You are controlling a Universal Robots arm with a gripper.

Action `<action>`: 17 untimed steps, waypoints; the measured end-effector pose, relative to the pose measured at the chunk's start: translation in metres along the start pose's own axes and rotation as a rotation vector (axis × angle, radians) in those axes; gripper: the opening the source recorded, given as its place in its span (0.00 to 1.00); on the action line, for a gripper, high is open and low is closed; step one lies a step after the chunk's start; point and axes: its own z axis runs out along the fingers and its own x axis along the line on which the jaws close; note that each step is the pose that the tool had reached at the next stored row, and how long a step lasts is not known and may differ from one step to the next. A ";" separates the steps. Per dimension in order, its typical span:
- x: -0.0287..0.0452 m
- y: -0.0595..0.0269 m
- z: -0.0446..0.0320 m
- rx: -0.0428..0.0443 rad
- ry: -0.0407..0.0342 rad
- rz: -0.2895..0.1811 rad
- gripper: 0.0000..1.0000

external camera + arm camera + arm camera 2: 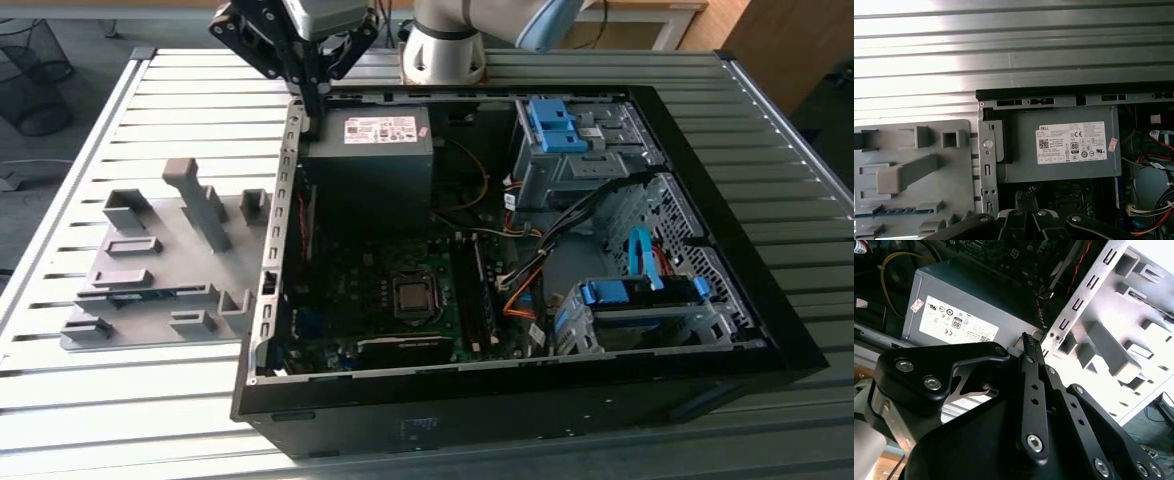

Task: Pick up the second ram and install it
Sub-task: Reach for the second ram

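**Approach stage of the pickup.** We see the gripper (319, 105) poised over the rim of the computer case (534, 395), just beside the power supply (380, 150). Its jaws are pressed together and carry nothing. The second ram (140, 293) sits in a slot of the grey holder (147, 250) on the worktop (120, 400), on the exterior view's left of the case and well apart from the jaws. We judge the pick not yet begun. A grasp calls for the jaws to part, line up with the stick and close on its thin faces.
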 end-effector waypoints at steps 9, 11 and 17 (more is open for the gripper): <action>0.0026 -0.0002 0.0006 0.0001 0.0011 0.000 0.10; 0.0031 -0.0003 0.0008 0.0001 0.0013 0.000 0.10; 0.0047 -0.0004 0.0012 0.0001 0.0021 0.000 0.10</action>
